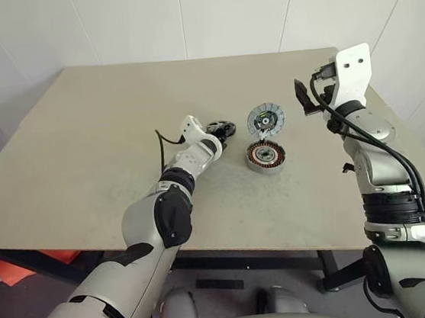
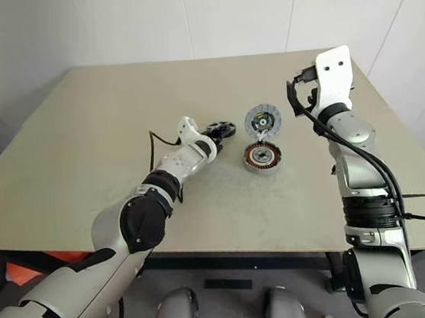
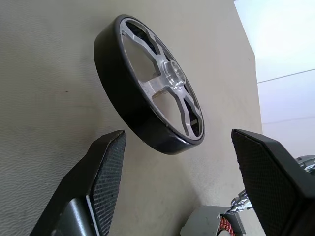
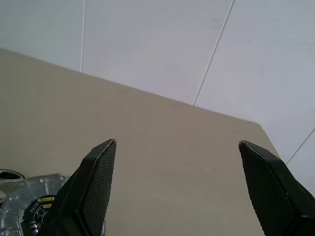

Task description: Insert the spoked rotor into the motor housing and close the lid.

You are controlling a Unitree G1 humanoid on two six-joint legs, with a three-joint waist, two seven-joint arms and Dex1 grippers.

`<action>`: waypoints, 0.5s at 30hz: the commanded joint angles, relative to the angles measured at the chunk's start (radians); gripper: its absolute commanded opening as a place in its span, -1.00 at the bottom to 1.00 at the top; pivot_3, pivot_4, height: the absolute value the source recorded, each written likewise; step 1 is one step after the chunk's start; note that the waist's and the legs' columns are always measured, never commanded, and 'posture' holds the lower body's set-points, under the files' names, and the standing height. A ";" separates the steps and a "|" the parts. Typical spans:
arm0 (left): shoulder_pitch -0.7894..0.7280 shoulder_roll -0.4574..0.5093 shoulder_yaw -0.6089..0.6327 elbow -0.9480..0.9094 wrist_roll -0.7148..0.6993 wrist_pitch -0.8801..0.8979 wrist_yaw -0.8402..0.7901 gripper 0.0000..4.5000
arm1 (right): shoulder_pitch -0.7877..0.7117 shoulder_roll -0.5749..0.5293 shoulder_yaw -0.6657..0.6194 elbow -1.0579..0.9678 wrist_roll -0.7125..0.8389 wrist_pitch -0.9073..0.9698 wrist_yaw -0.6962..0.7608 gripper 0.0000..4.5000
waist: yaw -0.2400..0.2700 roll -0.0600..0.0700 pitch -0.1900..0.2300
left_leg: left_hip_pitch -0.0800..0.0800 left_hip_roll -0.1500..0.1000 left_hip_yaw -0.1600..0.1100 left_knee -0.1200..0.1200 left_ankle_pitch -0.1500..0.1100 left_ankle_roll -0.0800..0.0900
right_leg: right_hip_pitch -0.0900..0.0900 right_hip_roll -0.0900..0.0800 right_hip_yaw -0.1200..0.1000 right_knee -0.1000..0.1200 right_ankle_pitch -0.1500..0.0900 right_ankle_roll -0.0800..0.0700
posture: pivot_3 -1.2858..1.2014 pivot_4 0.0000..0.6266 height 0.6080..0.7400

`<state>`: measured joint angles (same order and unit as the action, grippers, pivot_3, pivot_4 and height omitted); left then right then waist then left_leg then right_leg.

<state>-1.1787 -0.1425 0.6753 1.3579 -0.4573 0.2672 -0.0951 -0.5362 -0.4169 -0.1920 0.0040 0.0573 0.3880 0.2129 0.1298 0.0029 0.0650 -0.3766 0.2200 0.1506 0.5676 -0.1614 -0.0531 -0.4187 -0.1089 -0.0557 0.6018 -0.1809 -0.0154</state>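
Lying flat near the middle of the counter (image 1: 80,143), the spoked rotor (image 1: 221,129) sits just ahead of the left end effector (image 1: 212,137), whose two fingers stand apart with nothing between them. In the left wrist view the rotor (image 3: 150,83) rests beyond the fingertips (image 3: 110,162), not touching either pad (its black rim faces the gap, silver spokes and hub turned upward).

Just to the right of the rotor lies the lid (image 1: 266,118), a flat grey disc with a segmented face and dark centre. In front of the lid, nearer the robot, is the motor housing (image 1: 264,155), its copper windings ringing a silver hub; the two look close together, though whether they touch I cannot tell.

The right end effector (image 1: 304,96) is raised above the counter to the right of the lid, well clear of all three parts, its fingers (image 4: 96,182) spread wide and grasping nothing.

All three parts are clustered away from every edge. The counter's left half and far side are bare, leaving broad room around the group.
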 commanded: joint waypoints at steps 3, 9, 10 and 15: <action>-0.010 -0.004 0.026 -0.010 -0.031 -0.023 0.021 0.60 | -0.008 -0.013 -0.021 -0.053 0.007 -0.006 -0.012 1.00 | 0.000 0.000 0.000 | 0.000 0.000 0.000 0.000 0.000 0.000 | 0.000 0.000 0.000 0.000 0.000 0.000 | 0.03 -1.00 1.00; -0.008 -0.004 0.037 -0.010 -0.044 -0.026 0.023 0.60 | -0.006 -0.015 -0.021 -0.051 0.006 -0.007 -0.011 1.00 | 0.000 0.000 0.000 | 0.000 0.000 0.000 0.000 0.000 0.000 | 0.000 0.000 0.000 -0.001 0.000 0.000 | 0.03 -1.00 1.00; -0.007 -0.003 0.037 -0.010 -0.044 -0.026 0.023 0.60 | -0.006 -0.015 -0.021 -0.051 0.006 -0.007 -0.011 1.00 | 0.000 0.000 0.000 | 0.000 0.000 0.000 0.000 0.000 0.000 | 0.000 0.000 0.000 -0.001 0.000 0.000 | 0.03 -1.00 1.00; 0.000 0.001 0.048 -0.010 -0.051 -0.035 0.031 0.43 | -0.007 -0.016 -0.022 -0.045 0.006 -0.009 -0.013 1.00 | 0.000 0.000 0.000 | -0.001 0.000 0.000 0.000 0.000 0.001 | 0.000 0.000 0.000 -0.001 0.000 0.000 | 0.03 -1.00 1.00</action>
<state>-1.1733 -0.1422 0.7170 1.3579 -0.4932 0.2450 -0.0639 -0.5320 -0.4187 -0.1923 0.0040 0.0573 0.3885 0.2119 0.1297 0.0029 0.0650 -0.3771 0.2199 0.1505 0.5676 -0.1617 -0.0525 -0.4187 -0.1091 -0.0559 0.6010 -0.1810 -0.0152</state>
